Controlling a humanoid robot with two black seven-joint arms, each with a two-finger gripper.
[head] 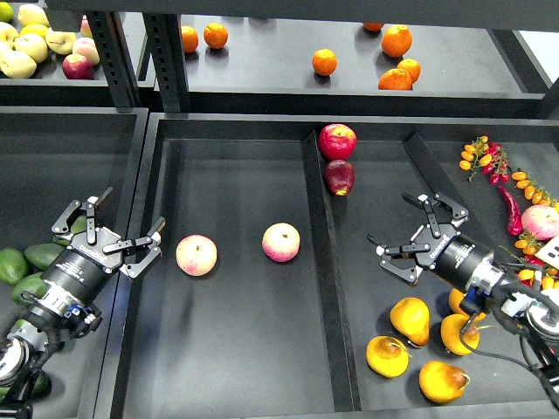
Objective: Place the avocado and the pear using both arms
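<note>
Several dark green avocados (42, 255) lie in the left bin, beside and partly under my left arm. My left gripper (122, 218) is open and empty, held above the bin's right wall, just left of a peach. Several golden-yellow pears (410, 319) with brown stems lie in the lower right compartment. My right gripper (402, 229) is open and empty, held above that compartment, up and away from the pears; my right arm hides part of one pear (454, 302).
Two pink-yellow peaches (196, 255) (281, 242) lie in the middle tray. Two red apples (337, 140) sit by the raised divider (325, 262). Chillies and small tomatoes (511, 188) lie at the right. Oranges (396, 40) and apples (35, 44) are on the back shelf.
</note>
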